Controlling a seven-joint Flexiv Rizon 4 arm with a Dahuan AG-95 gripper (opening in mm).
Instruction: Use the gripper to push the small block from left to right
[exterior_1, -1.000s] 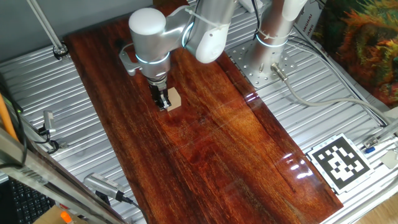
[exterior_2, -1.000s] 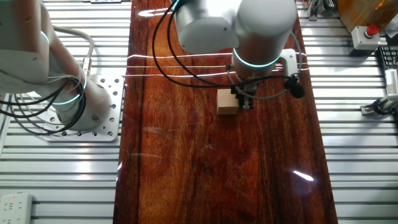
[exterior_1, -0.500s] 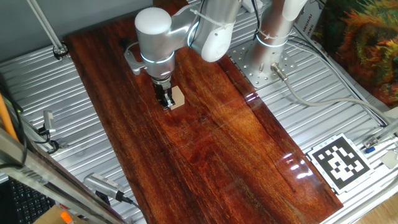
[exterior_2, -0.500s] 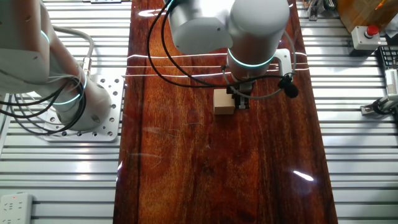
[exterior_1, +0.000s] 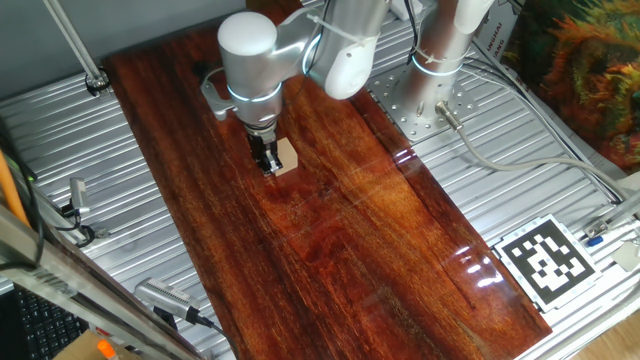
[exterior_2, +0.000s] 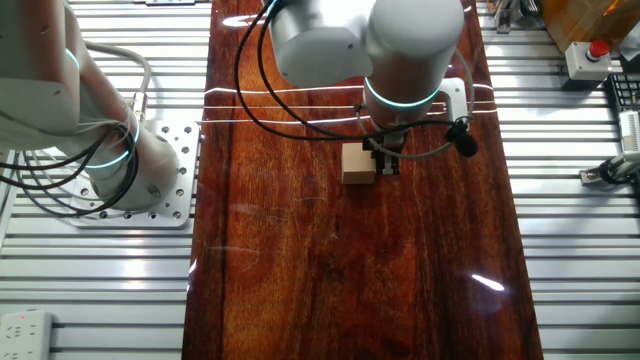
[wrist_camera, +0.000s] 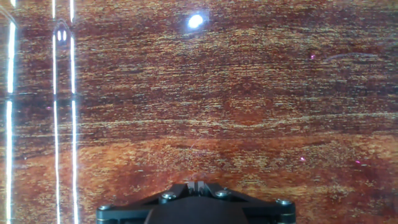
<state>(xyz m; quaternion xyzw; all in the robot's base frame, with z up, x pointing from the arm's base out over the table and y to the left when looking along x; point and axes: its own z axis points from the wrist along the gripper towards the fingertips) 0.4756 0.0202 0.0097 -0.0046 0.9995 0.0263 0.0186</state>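
The small block (exterior_1: 285, 155), a pale tan wooden cube, sits on the dark red wooden board (exterior_1: 330, 230). It also shows in the other fixed view (exterior_2: 358, 164). My gripper (exterior_1: 267, 163) is shut, its black tip down at the board and touching the block's side. In the other fixed view the gripper (exterior_2: 386, 165) stands right beside the block. In the hand view the shut gripper (wrist_camera: 198, 185) shows at the bottom edge over bare wood; the block is out of that view.
A white upright post on a round perforated base (exterior_1: 440, 60) stands at the board's far right. A black-and-white printed marker (exterior_1: 548, 260) lies on the ribbed metal table. A second arm base (exterior_2: 120, 160) stands beside the board. Cables run along the far edge.
My gripper and the block have moved a short way together along the board, the block pushed ahead of the tip. Over the last half second they hardly moved.
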